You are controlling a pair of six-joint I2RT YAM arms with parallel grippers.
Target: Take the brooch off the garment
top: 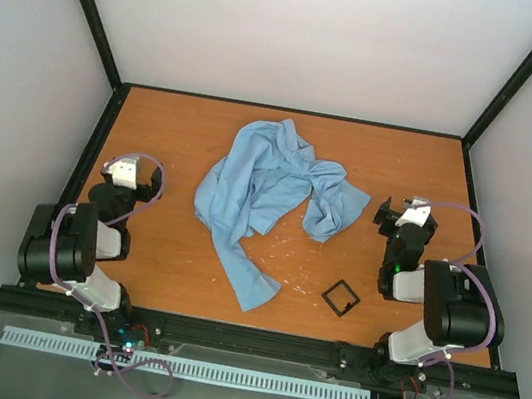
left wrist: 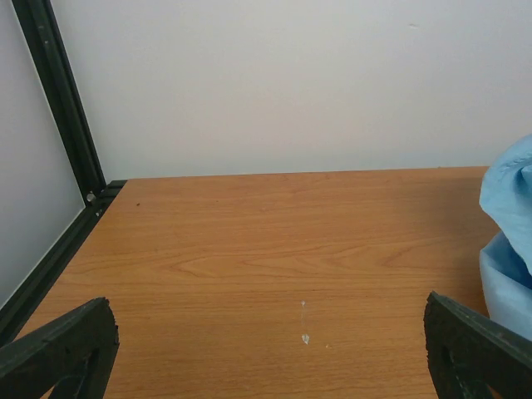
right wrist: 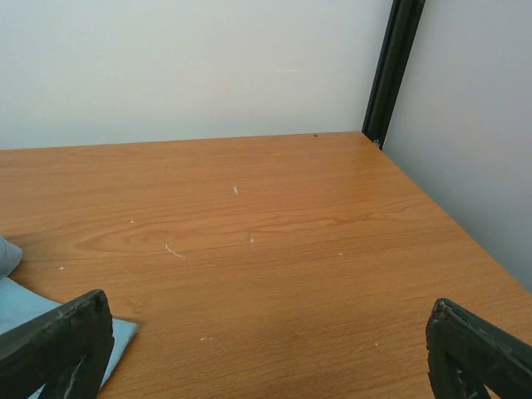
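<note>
the left gripper [top: 126, 173] hangs over the left side of the table [top: 170, 134], well apart from the garment [top: 266, 187]. in its wrist view its fingers [left wrist: 60, 349] stand at the two bottom corners, spread wide, with only bare wood between them; it has hold of nothing. a fold of blue cloth shows at that view's right edge, just beside the right finger; whether they touch i cannot tell.

the garment, a light blue shirt, lies crumpled in the middle of the table, a bit toward the back. one long sleeve trails toward the near edge and another part is bunched to the right. the brooch is too small to make out in any view, so i cannot tell where on the cloth it sits.

right of the trailing sleeve's end, a small black square frame [top: 341, 296] lies flat on the wood, apart from the cloth.

the right gripper [top: 400, 217] hangs over the right side of the table, near the bunched cloth but apart from it in the top view. its fingers [right wrist: 58, 342] are likewise spread wide at the bottom corners of its wrist view, holding nothing, with a corner of blue cloth by the left one.
</note>
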